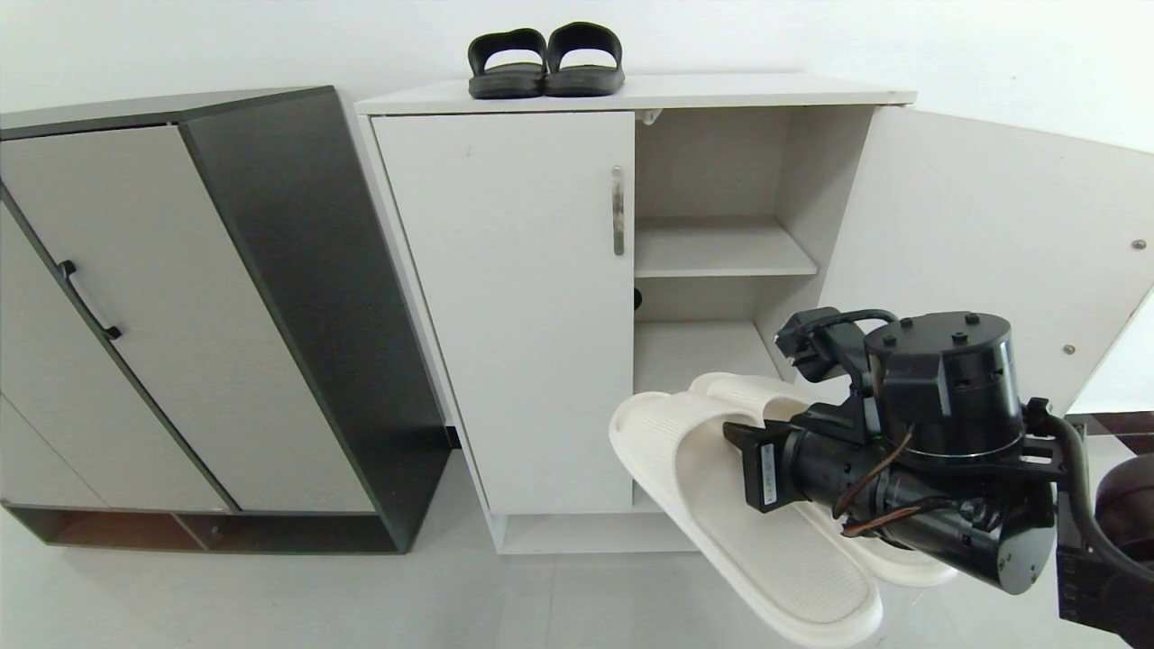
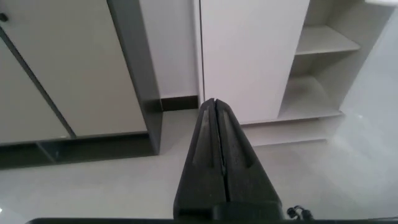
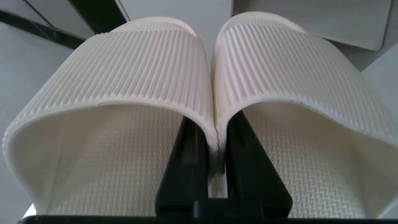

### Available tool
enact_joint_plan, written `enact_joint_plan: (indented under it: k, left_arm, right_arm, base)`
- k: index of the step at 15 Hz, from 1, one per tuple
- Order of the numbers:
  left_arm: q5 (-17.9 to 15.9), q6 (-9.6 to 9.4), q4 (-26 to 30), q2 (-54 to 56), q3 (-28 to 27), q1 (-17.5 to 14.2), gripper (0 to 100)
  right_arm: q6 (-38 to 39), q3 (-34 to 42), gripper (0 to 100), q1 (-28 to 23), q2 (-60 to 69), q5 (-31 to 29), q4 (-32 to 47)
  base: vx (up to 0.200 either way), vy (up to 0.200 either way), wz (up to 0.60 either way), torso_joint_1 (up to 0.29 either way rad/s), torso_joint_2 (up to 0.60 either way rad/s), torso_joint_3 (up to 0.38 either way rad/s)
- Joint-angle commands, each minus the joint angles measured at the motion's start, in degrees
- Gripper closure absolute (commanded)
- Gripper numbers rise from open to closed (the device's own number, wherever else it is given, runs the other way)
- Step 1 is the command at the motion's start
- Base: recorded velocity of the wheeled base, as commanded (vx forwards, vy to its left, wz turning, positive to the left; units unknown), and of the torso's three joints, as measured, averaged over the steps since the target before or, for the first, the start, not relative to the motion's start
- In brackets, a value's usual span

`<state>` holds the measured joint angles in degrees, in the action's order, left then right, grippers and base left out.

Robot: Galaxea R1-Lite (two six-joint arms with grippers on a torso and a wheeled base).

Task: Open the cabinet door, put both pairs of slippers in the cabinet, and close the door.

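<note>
The right gripper is clamped on the adjoining inner straps of the pair of cream ribbed foam slippers — held just in front of the white wooden cabinet, before its open lower compartment. Black rubber slippers sit on its top — the left gripper is closed, empty.

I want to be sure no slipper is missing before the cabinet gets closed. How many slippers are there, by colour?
White slippers: 2
Black slippers: 2
Total: 4
</note>
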<state>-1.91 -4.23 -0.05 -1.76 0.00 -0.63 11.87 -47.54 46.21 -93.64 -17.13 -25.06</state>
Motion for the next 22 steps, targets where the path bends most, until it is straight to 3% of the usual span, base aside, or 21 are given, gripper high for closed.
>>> enact_joint_plan:
  k: [1, 3, 7, 13, 19, 22]
  left_arm:
    - [1.30, -0.25, -0.04, 1.76, 0.00, 0.63, 100]
    - [1.12, -0.60, -0.04, 1.76, 0.00, 0.63, 100]
    - [1.12, 1.86, 0.05, 1.67, 0.00, 0.63, 100]
    - [1.12, 1.94, 0.05, 1.67, 0.00, 0.63, 100]
    - [1.12, 2.03, 0.05, 1.67, 0.00, 0.72, 100]
    - [1.12, 2.03, 0.05, 1.67, 0.00, 0.63, 100]
  right_arm:
    - [-0.18, 0.08, 100, 0.02, 0.21, -0.01, 0.02]
    - [-0.10, 0.61, 100, 0.19, 0.03, -0.01, -0.07]
    - [-0.10, 0.17, 100, 0.28, -2.52, -0.10, -1.39]
    - [0.17, -2.38, 100, 0.37, -12.54, -9.42, -10.18]
    - [0.08, -3.61, 100, 1.69, -13.94, -15.92, -10.71]
    - [0.08, -3.08, 100, 2.83, -12.98, -16.45, -10.71]
  base:
    - [0.000, 0.000, 0.00, 0.000, 0.00, 0.000]
    - [0.000, 0.000, 0.00, 0.000, 0.00, 0.000]
    - [0.000, 0.000, 0.00, 0.000, 0.00, 0.000]
    - [0.000, 0.000, 0.00, 0.000, 0.00, 0.000]
    - [0.000, -0.200, 0.00, 0.006, 0.00, 0.001]
    - [0.000, -0.200, 0.00, 0.006, 0.00, 0.004]
